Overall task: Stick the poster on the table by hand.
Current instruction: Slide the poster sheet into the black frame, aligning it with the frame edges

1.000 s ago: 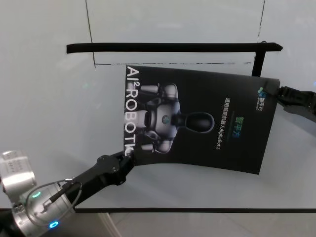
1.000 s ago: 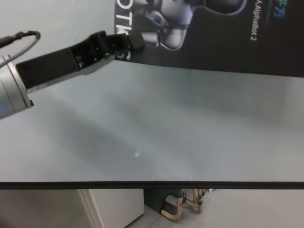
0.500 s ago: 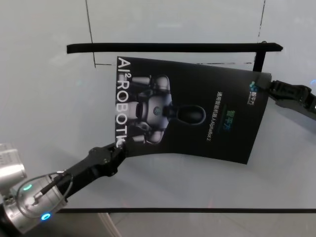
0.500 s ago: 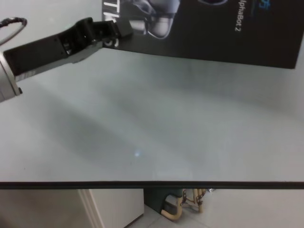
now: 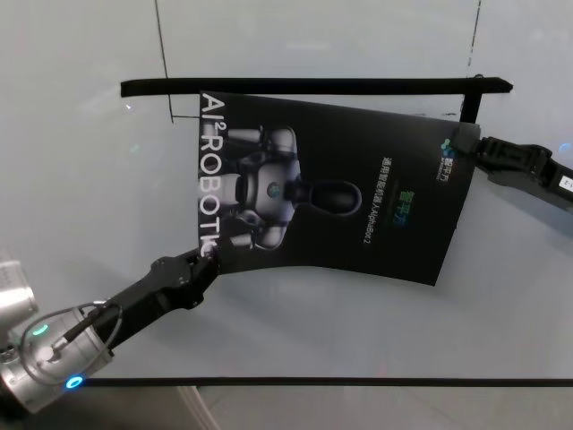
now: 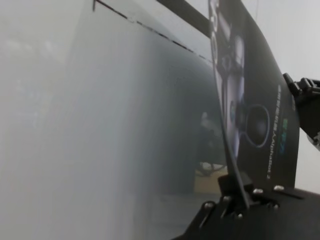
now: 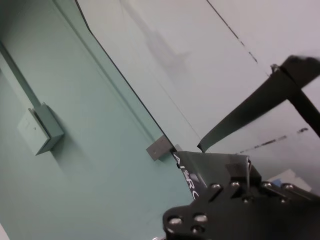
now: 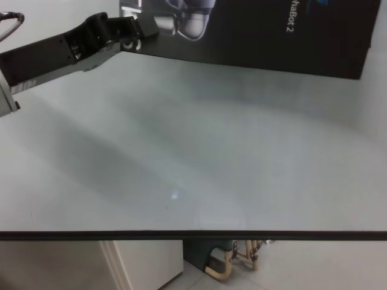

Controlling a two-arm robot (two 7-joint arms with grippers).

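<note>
Two hands pinch opposite corners of the poster [image 5: 331, 193]: left hand [image 5: 204, 260], right hand [image 5: 466, 148].

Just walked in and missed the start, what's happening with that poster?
Both arms hold the large dark charcoal poster above the pale grey glossy table. The left tool grips its near-left corner by the white ROBOT lettering; the right tool grips the far-right corner. The sheet looks bowed, not yet flat.

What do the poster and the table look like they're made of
The poster, pinched at opposite corners by the left gripper and right gripper, looks like thin coated paper or plastic film: it bows between them and shows a soft sheen. The table looks like glossy pale grey laminate or painted board, judging by its blurred reflections; the exact material is unclear.
</note>
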